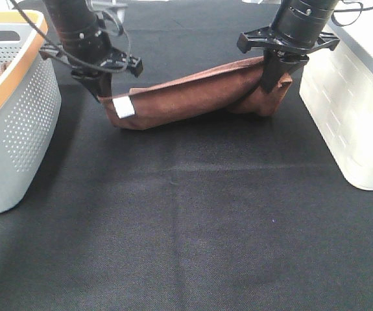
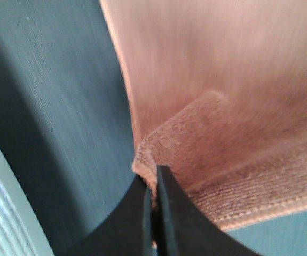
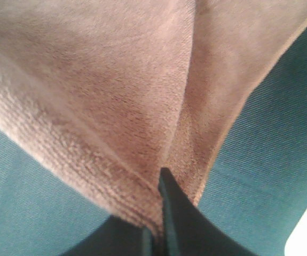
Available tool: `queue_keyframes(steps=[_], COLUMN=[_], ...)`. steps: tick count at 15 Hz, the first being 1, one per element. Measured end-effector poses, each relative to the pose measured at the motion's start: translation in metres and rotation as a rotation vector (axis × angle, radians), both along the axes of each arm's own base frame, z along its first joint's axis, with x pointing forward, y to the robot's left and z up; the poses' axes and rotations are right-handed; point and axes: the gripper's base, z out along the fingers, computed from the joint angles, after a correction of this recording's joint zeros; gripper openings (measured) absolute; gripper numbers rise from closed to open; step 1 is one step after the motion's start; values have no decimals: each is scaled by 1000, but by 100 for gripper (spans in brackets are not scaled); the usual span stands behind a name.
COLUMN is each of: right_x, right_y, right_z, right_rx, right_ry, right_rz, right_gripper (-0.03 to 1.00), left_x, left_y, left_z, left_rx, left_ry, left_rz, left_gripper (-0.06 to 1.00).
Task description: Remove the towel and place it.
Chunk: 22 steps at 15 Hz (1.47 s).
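Observation:
The rust-brown towel [image 1: 192, 94] hangs stretched between my two grippers just above the black table, sagging in a fold, its white tag [image 1: 124, 107] at the left end. My left gripper [image 1: 103, 89] is shut on the towel's left corner; in the left wrist view the fingers pinch the hem [image 2: 152, 186] of the towel [image 2: 222, 106]. My right gripper [image 1: 270, 79] is shut on the right corner; in the right wrist view the fingers [image 3: 156, 224] clamp the folded towel [image 3: 116, 96].
A grey perforated basket [image 1: 24, 116] with an orange rim stands at the left edge, with something brown inside. A white bin [image 1: 355, 110] stands at the right. The black cloth-covered table [image 1: 192, 233] stretches toward the front.

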Motion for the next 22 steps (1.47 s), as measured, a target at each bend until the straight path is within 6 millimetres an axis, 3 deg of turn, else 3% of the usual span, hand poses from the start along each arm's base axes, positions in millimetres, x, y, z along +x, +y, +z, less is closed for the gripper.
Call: queue_keyframes(steps=[3, 16, 19, 22], right_x=[-4, -37, -44, -48], right_y=[-1, -5, -7, -8], right_z=[-10, -65, -75, -80], right_rx=[-3, -16, -28, -35], right_ry=[42, 285, 326, 349], right_rz=[-5, -20, -22, -22], right_gripper=[0, 2, 9, 24], left_x=[-16, -57, -64, -73], left_y=[-9, 0, 3, 5], left_z=[-23, -57, -59, -59], left_rx=[30, 57, 66, 77], left_ry=[85, 272, 290, 310], left_rz=[-33, -65, -72, -76], left_gripper=[0, 0, 0, 0])
